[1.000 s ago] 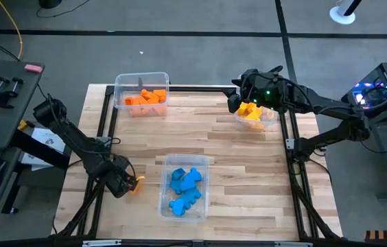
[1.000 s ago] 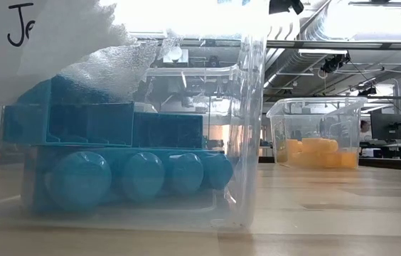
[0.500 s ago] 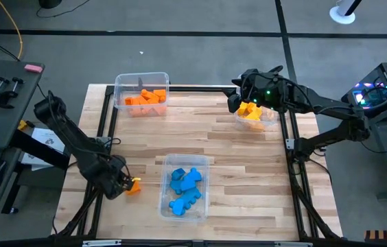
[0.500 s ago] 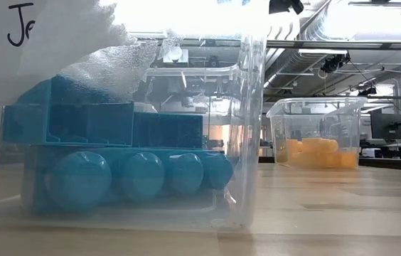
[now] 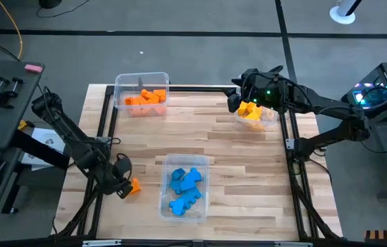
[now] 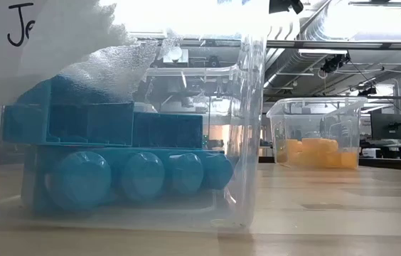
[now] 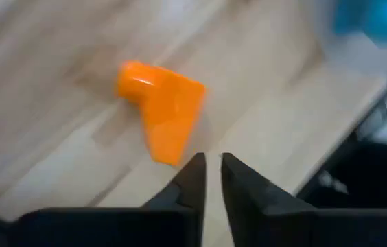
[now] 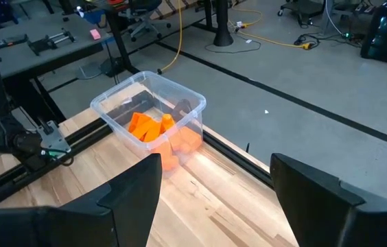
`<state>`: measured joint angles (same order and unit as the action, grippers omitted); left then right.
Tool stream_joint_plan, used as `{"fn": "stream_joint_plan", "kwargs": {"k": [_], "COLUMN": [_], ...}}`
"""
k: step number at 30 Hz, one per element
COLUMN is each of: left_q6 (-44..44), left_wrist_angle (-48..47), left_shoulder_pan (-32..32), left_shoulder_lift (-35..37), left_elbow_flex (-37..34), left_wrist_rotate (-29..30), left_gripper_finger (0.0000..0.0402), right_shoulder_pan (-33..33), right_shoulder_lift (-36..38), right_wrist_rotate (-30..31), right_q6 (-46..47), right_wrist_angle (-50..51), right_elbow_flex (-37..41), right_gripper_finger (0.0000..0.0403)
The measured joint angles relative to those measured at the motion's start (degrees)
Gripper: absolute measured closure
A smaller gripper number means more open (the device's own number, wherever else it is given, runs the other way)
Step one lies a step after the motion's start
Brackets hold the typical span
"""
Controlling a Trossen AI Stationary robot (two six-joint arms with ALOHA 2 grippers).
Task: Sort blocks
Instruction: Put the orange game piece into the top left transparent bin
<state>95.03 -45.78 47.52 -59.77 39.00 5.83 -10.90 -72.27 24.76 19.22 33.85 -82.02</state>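
Where the wooden table [image 5: 248, 158] spreads under both arms, three clear bins stand well apart. The bin with blue blocks [image 5: 184, 186] sits at the near middle, the bin with orange blocks [image 5: 143, 95] at the far left corner, and the bin with yellow blocks [image 5: 255, 114] at the far right edge. In the low view the blue blocks [image 6: 115, 160] fill the close bin, and the yellow blocks [image 6: 314, 153] show pale through the bin behind. The orange blocks [image 8: 154, 130] lie heaped in their bin in the right wrist view.

The right gripper [image 5: 247, 89] hangs over the yellow bin with its fingers spread wide and nothing between them. The left gripper [image 5: 120, 180] is low at the near left of the table, its fingers nearly pressed together with only a thin slit between them, pinching nothing. A single orange block [image 7: 162, 110] lies loose on the wood just beyond those fingertips, to the left of the blue bin.
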Motion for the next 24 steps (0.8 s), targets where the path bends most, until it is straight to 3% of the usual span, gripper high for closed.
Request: {"fn": "stream_joint_plan", "kwargs": {"k": [8,14,19,24], "left_q6": [-17.75,-23.39,-23.92,-24.01], "left_wrist_angle": [5.84,3.82,4.25,8.61], "left_shoulder_pan": [-6.13,-10.51,-11.29,-9.30], "left_shoulder_lift": [-0.01,-0.60,-2.26,-6.49], "left_elbow_flex": [0.00,0.00,0.00,-0.02], "left_wrist_rotate": [-10.91,-16.77,-17.34,-13.49], "left_gripper_finger": [0.0236,0.0139,0.0096,0.0089], "right_shoulder_pan": [0.00,0.04,0.04,0.04], "right_shoulder_lift": [0.00,0.00,0.00,0.00], "right_wrist_rotate": [-1.32,-1.37,-1.39,-1.39], "right_q6": [0.42,1.68,1.43,1.31], "right_wrist_angle": [0.26,0.99,1.85,2.82], "right_elbow_flex": [0.00,0.00,0.01,0.00], "right_gripper_finger": [0.0133,0.0133,0.0133,0.0133]}}
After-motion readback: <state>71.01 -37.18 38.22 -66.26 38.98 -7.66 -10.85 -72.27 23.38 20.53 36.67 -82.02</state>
